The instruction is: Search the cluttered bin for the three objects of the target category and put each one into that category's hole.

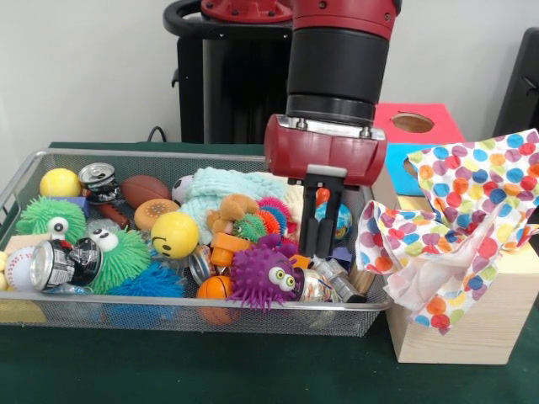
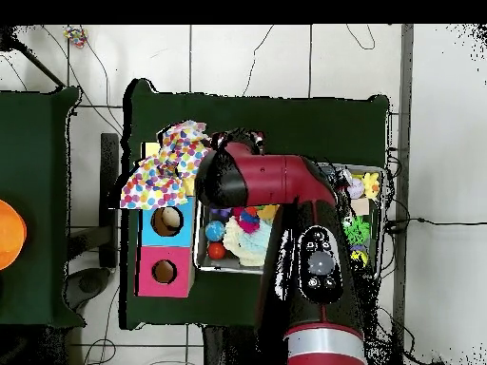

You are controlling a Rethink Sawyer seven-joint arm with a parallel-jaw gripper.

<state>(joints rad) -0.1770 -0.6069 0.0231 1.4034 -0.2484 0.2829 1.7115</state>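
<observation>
Searching is under way: the gripper (image 1: 323,246), held above the wire bin (image 1: 210,313) with fingers closed, grips nothing; a target beneath must be chosen.

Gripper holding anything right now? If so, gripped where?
No, nothing. The gripper is above the toys at the right end of the wire bin, beside the purple spiky ball; no grasp is visible.

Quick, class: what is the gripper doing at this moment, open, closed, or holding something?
Gripper: above the wire bin, jaws close together; they hold nothing.
</observation>
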